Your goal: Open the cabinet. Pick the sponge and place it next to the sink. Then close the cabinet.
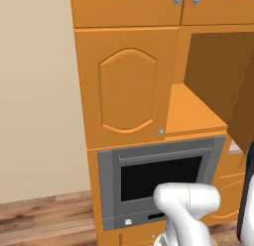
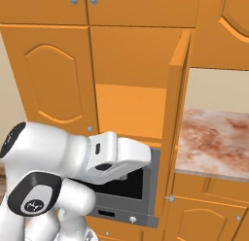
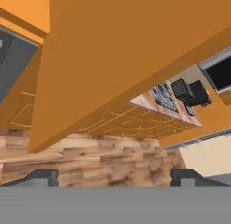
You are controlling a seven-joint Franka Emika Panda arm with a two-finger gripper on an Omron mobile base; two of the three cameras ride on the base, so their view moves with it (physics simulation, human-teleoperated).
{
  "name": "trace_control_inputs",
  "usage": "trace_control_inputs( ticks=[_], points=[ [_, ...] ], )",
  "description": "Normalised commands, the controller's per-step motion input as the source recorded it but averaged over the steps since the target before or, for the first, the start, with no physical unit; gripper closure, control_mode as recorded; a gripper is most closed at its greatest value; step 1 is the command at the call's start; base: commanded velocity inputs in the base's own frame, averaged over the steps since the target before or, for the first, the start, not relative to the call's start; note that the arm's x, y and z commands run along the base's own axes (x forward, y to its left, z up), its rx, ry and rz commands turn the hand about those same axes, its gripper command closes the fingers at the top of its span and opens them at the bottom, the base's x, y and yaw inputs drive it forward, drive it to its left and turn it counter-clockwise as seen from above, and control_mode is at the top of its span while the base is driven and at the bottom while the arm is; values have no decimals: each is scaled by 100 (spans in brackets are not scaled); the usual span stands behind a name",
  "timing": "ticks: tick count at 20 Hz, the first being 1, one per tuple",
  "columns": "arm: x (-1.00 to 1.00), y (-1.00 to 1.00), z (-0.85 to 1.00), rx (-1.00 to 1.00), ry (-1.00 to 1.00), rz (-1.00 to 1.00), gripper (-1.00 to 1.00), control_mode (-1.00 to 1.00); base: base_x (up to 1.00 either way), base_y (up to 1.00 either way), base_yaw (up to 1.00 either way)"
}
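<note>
The large orange wooden cabinet [image 1: 126, 86] with arched raised panels is standing with its left door closed and its right door [image 2: 176, 123] swinging open, and the orange shelf [image 1: 191, 113] inside is lying bare where it is showing. In the left base view the open door is cut off by the right edge, so part of the inside is staying hidden. Below the cabinet the grey oven [image 1: 158, 178] with its dark window is partly covered by the white arm. To the right of the open door, the reddish marble bench [image 2: 214, 143] is reaching out of the picture. In the hand view the tool [image 3: 115, 178] is showing two small dark tips standing wide apart, holding nothing, pointing under a big orange panel toward the wooden floor [image 3: 90, 160]. A dark object [image 3: 189, 93] on a far bench is too small to make out. I cannot tell where the sponge is.
</note>
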Motion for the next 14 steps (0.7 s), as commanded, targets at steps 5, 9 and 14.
trace_control_inputs(
  ticks=[5, 9, 14],
  points=[
    [-11, 65, 0, 15, -11, 2, -100, -100, 0, 0, 0],
    [-1, 68, 0, 17, -8, 3, -100, -100, 0, 0, 0],
    [0, 61, 0, 17, -5, 3, -100, -100, 0, 0, 0]
  ],
)
